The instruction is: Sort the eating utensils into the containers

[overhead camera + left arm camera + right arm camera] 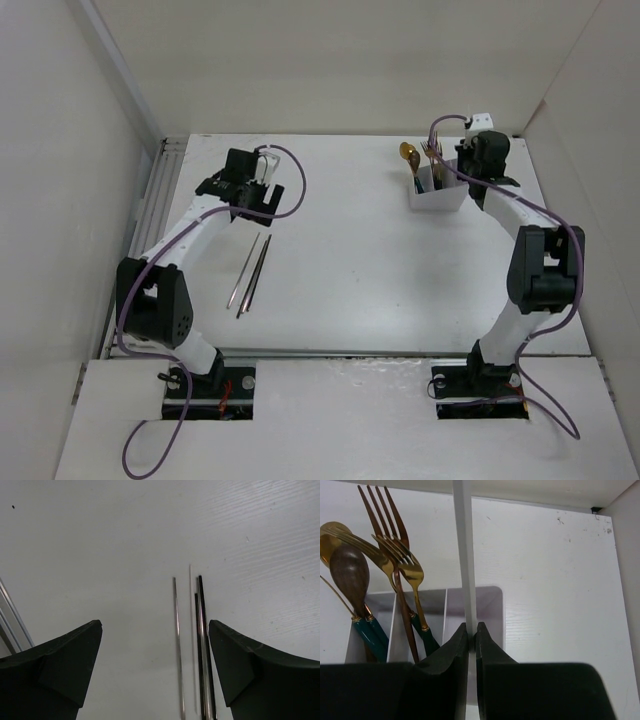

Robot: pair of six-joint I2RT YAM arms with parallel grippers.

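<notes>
While left hand hangs released over chopsticks lying on desk, right hand clenched on pale stick over box; forks, spoons upright inside.

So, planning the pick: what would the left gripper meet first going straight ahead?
Likely the chopsticks lying on the table, between the left gripper's open fingers; depth unclear.
</notes>
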